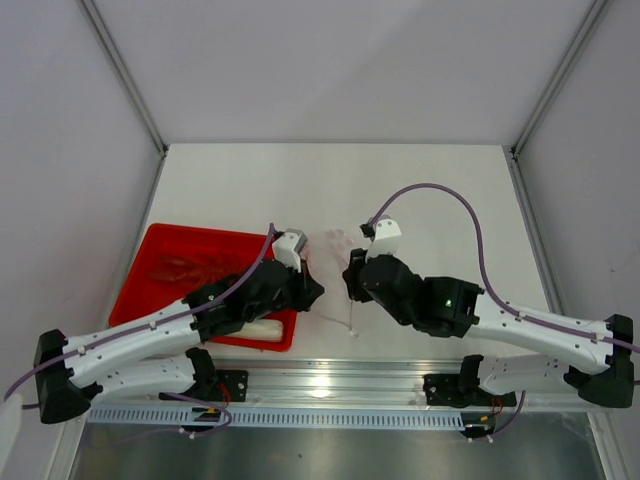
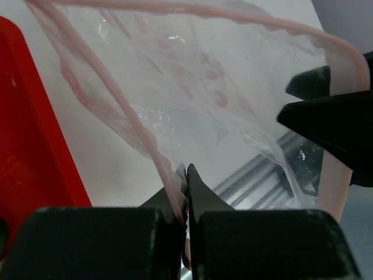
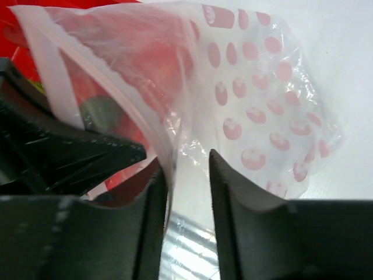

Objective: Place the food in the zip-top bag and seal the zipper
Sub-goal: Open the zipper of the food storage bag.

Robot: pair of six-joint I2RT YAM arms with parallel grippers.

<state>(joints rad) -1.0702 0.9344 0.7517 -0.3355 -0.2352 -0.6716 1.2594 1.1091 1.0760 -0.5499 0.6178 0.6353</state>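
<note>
1. Top external. Shows the table (image 1: 420, 190) with the red tray (image 1: 160, 250) at 9 o'clock.
   - Places the lobster (image 1: 180, 270) faintly in the tray's far part.
   - Places the leek (image 1: 262, 331) along the tray's near edge, partly under the left arm.
   - Sets the left gripper (image 1: 308, 290) and the right gripper (image 1: 350, 282) facing each other just right of the tray.
   - Puts the zip-top bag (image 1: 335, 248) between them and toward 12 o'clock, almost lost against the white surface.
   - Gives no clear look at either claw's grip.

2. Left wrist. Reveals what the overhead view hides: the left gripper's fingers pressed together at 6 o'clock, pinching the zipper (image 2: 140, 131).
   - Traces that pink strip up toward 11 o'clock, across the top and down at 3 o'clock beside the right gripper's black fingers, leaving the mouth gaping as a loop.
   - Looks through the mouth onto clear film with faint pink marks.
   - Catches the tray's red wall at 9 o'clock.

3. Right wrist. Shows the right gripper's fingers slightly spread, with bag film hanging in the gap against the finger at 7 o'clock. Cannot tell any grip on it.
   - Adds the bag's print: rows of pink dots (image 3: 256, 111) at 2 o'clock and a pink rounded patch (image 3: 218, 16) at 12 o'clock, too blurred to read.
   - Shows the left gripper as a black mass at 9 o'clock.
   - Shows the tray's red behind the film at 11 o'clock.
   - Shows a dark rounded shape (image 3: 99, 114) through the plastic, too blurred to name.
</note>
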